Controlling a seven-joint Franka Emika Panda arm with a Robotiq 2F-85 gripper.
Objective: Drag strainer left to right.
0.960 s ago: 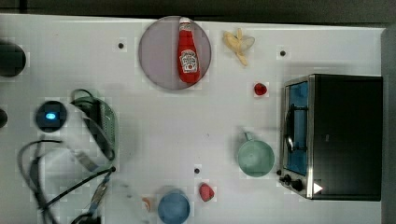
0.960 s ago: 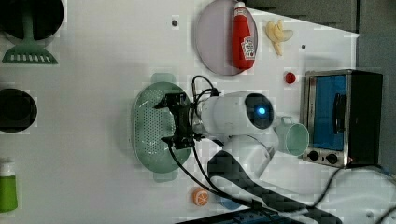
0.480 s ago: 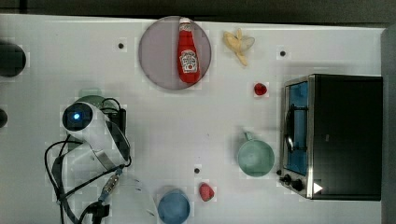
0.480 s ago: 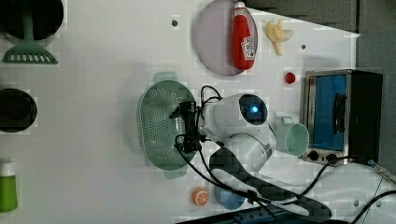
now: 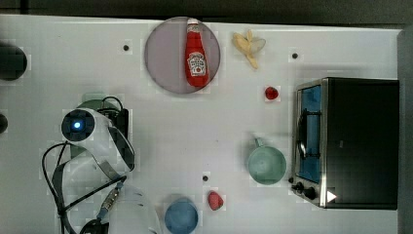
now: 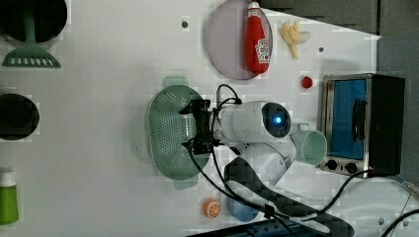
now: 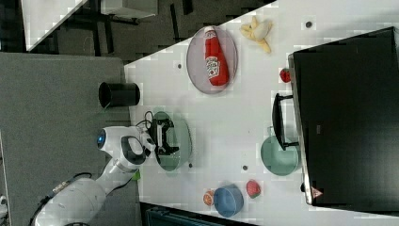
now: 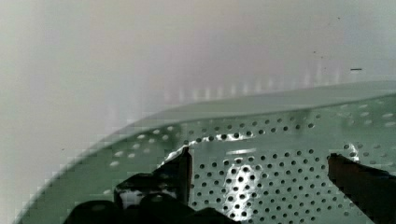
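The strainer point(image 6: 168, 131) is a pale mint-green oval colander with a holed base, lying at the left view's centre-left. In the top view only its rim tab point(image 5: 92, 98) and a little of the bowl show past the white arm. My gripper point(image 6: 187, 127) reaches down into the bowl near the wall on the left view's right. It is open, with bare holed base between its black fingers. The wrist view shows the strainer's holed base point(image 8: 261, 154) and curved wall close up, with the gripper point(image 8: 261, 179) spread wide just over it. In the right view the gripper point(image 7: 164, 136) is over the strainer point(image 7: 181, 141).
A teal mug point(image 5: 265, 165) stands beside a toaster oven point(image 5: 350, 141) at the top view's right. A grey plate point(image 5: 165, 58) holds a ketchup bottle point(image 5: 196, 58). A blue bowl point(image 5: 181, 217) and a strawberry point(image 5: 215, 200) sit near the front edge. Cables trail from the arm.
The arm has swung toward the top view's right and now covers most of the strainer there. In the left view the strainer sits slightly further right. Over the last half second little moved.
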